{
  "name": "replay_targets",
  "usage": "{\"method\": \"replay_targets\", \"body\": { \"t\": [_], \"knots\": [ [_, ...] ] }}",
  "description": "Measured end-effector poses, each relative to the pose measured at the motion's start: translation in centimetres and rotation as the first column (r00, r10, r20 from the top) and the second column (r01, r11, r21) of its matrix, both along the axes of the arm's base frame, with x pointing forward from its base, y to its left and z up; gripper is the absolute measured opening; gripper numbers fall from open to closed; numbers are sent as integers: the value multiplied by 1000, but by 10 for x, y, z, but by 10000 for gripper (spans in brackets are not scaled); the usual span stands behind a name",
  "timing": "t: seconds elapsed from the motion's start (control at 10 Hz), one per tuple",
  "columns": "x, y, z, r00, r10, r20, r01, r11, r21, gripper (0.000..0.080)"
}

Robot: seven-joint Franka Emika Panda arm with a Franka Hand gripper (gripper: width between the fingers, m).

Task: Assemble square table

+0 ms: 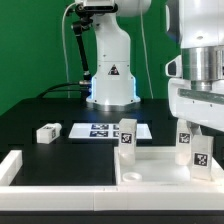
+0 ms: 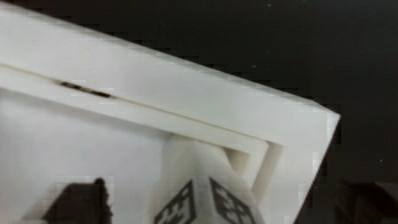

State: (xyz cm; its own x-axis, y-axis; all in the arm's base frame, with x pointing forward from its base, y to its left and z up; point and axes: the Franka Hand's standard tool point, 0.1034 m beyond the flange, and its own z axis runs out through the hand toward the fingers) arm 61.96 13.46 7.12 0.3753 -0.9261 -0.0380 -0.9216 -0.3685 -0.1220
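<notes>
While the square tabletop (image 1: 150,172) lies on the black desk (image 1: 40,108), the gripper (image 1: 199,130) hangs directly above its corner leg (image 2: 199,195), which stands upright, jaws seemingly parted with one dark finger (image 2: 80,202) clear of it, so I'd close them on the leg.

The arm (image 1: 108,45) is glossy white, built of rounded, swollen segments. Its base (image 1: 110,88) carries a black triangular sticker (image 1: 113,71) and glows pale blue at the foot. Black cables (image 1: 78,50) run down beside it — and near the camera a brushed grey collar (image 1: 203,65) sits between bulky white shells.
</notes>
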Motion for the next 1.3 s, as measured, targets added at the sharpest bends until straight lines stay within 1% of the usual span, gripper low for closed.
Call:
{"method": "replay_targets", "body": {
  "t": [0.2, 0.3, 0.4, 0.5, 0.6, 0.8, 0.9, 1.0, 1.2, 1.3],
  "knots": [
    [1, -1, 0, 979, 204, 14, -204, 979, -28, 649],
    [3, -2, 2, 917, 398, 15, -396, 915, -75, 649],
    [3, -3, 2, 864, 502, 12, -499, 861, -96, 649],
    [5, -8, 2, 793, 609, 22, -602, 789, -124, 649],
    [4, -7, 1, 798, 603, 23, -596, 793, -123, 649],
    [4, -7, 1, 832, 555, 25, -549, 828, -114, 376],
    [4, -7, 1, 868, 496, 26, -491, 865, -105, 376],
    [4, -8, 0, 905, 424, 27, -420, 903, -96, 291],
    [3, -8, 0, 948, 317, 27, -314, 946, -81, 291],
    [1, -7, -1, 991, 135, 6, -134, 990, -49, 291]
  ]
}}
